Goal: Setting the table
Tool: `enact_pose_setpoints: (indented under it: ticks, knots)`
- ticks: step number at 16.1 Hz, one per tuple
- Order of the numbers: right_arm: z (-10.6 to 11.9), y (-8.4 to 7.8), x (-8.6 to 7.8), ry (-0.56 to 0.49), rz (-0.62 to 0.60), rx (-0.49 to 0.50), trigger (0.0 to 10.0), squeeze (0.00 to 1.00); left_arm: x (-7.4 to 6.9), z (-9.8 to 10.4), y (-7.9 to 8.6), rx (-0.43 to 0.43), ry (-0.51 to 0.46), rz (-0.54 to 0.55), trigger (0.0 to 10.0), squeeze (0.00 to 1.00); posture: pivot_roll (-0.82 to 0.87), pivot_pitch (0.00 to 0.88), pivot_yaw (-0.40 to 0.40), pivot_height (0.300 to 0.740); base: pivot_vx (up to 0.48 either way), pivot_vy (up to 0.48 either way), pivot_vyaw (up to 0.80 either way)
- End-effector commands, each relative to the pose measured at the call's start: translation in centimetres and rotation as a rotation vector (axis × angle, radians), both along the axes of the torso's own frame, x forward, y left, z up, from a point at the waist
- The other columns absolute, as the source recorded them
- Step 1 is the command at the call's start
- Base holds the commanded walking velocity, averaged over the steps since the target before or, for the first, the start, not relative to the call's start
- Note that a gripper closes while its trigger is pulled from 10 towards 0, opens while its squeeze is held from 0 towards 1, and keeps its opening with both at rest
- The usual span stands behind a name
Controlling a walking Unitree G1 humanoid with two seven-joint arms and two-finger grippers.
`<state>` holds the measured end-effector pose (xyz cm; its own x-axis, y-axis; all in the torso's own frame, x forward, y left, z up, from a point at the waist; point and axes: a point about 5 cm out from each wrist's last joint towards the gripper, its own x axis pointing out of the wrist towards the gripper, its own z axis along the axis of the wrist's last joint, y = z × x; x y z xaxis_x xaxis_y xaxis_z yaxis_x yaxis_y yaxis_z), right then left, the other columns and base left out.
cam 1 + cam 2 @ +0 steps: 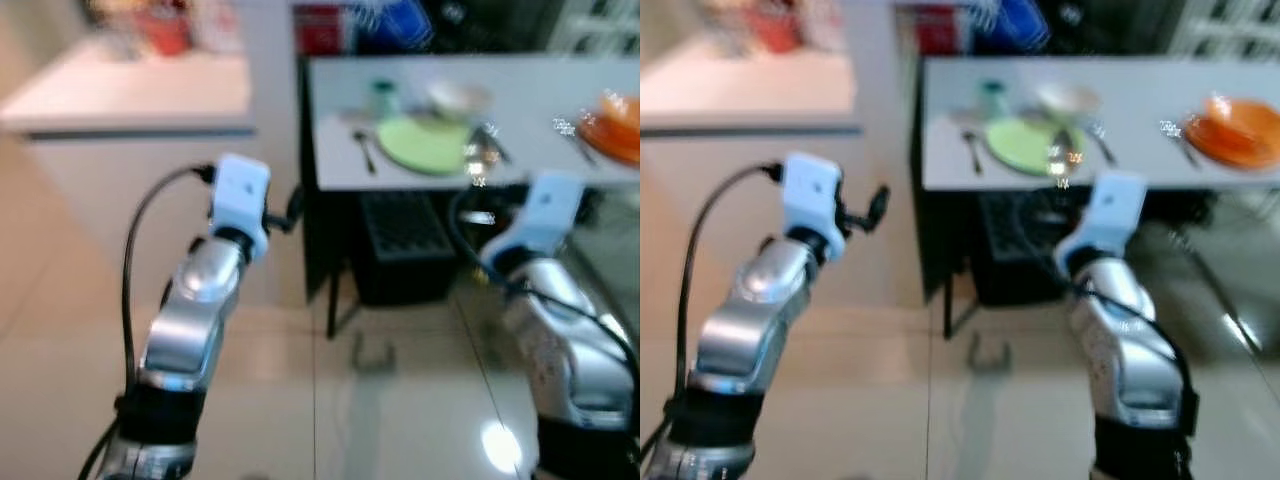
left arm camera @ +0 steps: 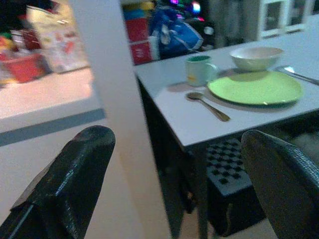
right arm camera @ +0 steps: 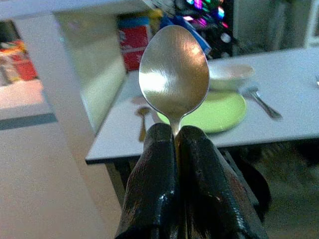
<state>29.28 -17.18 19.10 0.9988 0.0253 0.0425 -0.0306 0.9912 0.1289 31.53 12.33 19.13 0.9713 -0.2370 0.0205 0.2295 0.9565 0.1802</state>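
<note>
Spoon (image 3: pixel 173 74) is the thing in hand: in the right wrist view its bowl stands up above the right gripper (image 3: pixel 177 137), whose two black fingers are pressed together on its handle, with the grey table (image 3: pixel 294 124) beyond. On that table sit a green plate (image 3: pixel 217 112), a pale bowl (image 3: pixel 230 75), a fork (image 3: pixel 261 102) beside the plate and a second spoon (image 3: pixel 142 122) on the plate's other side. In the left wrist view the left gripper (image 2: pixel 174 164) has its fingers wide apart and holds nothing; past them are the same green plate, the bowl, a mug (image 2: pixel 199 69) and the laid spoon near the table's edge, with a black crate (image 2: pixel 232 186) underneath. In the left eye view, which is blurred, both silver arms reach forward over the tiled floor (image 1: pixel 400 400) and the table is well ahead, with an orange plate (image 1: pixel 615 130) at its far right. The right eye view shows the same scene and adds nothing sharper. My judgement is that the grip is the main risk: the spoon is held high on a thin handle, so a jolt while walking could tilt it or let it slip. The table edge and leg are also close to the arms' path, and a low approach could knock them or sweep the setting already laid
</note>
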Motion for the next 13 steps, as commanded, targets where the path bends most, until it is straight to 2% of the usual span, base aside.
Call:
enact_pose_setpoints:
  ticks: [1,13]
  knots:
    - [0.37,0.63,0.13,-0.017,0.020,0.003,10.0,0.00,0.11,0.32,0.54,0.012,-0.010,0.022,10.0,0.00,-0.03,0.000,0.033,0.740,0.000,-0.480,0.80]
    - [0.61,0.16,0.27,-0.023,0.000,-0.003,10.0,0.00,0.14,0.20,0.27,0.011,-0.008,0.021,10.0,0.00,-0.05,0.000,0.031,0.740,0.000,-0.480,0.80]
